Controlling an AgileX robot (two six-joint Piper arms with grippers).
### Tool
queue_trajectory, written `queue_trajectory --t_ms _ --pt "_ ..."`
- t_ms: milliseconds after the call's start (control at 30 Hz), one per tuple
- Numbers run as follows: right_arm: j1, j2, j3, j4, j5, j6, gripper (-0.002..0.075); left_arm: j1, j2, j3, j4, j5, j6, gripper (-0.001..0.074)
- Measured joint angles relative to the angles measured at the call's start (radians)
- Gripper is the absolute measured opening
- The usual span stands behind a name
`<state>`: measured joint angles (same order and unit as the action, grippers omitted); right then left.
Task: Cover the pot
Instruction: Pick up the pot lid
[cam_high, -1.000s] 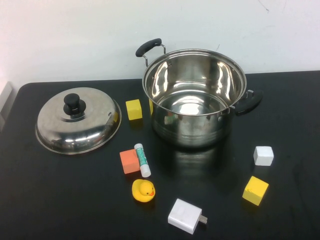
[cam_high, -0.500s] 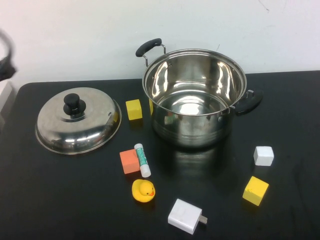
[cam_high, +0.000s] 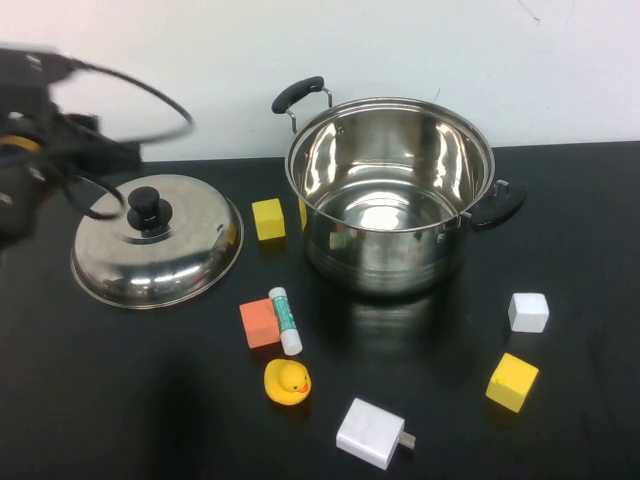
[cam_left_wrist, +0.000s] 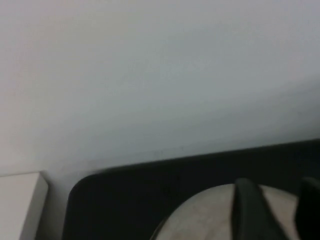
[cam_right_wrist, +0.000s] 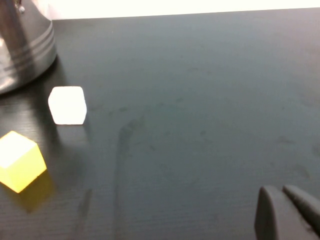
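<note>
The large steel pot (cam_high: 390, 190) stands open and empty at the back of the black table, and its wall shows in the right wrist view (cam_right_wrist: 25, 45). The domed lid (cam_high: 157, 240) with a black knob (cam_high: 148, 208) lies to the pot's left. My left arm (cam_high: 40, 150) hangs blurred above the lid's far left side. In the left wrist view my left gripper (cam_left_wrist: 277, 212) is open, with the lid (cam_left_wrist: 210, 215) showing between and below its fingers. My right gripper (cam_right_wrist: 285, 210) is shut over bare table, to the right of the pot.
A yellow block (cam_high: 267, 218) sits between lid and pot. An orange block (cam_high: 259, 322), glue stick (cam_high: 285, 320), rubber duck (cam_high: 287, 381) and white charger (cam_high: 371, 432) lie in front. A white cube (cam_high: 527, 312) and yellow cube (cam_high: 512, 381) lie at the right.
My left arm has swung in from the left edge to above the lid. Pot, lid and small objects have not moved.
</note>
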<state>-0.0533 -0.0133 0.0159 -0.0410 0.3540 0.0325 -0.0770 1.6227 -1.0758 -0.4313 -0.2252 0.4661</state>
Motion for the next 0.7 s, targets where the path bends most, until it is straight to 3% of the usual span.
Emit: queue_trajectory --t_ms 167,267,700 --pt "0.000 0.000 0.000 0.000 0.000 0.000 -0.0002 -0.014 0.136 -0.005 0.097 -0.112 -0.040 0.0446" --pt "0.000 0.000 0.000 0.000 0.000 0.000 -0.0002 -0.014 0.193 -0.005 0.108 -0.151 -0.066 0.0529" --pt "0.000 0.000 0.000 0.000 0.000 0.000 -0.0002 -0.014 0.399 -0.065 0.164 -0.322 -0.275 0.0481"
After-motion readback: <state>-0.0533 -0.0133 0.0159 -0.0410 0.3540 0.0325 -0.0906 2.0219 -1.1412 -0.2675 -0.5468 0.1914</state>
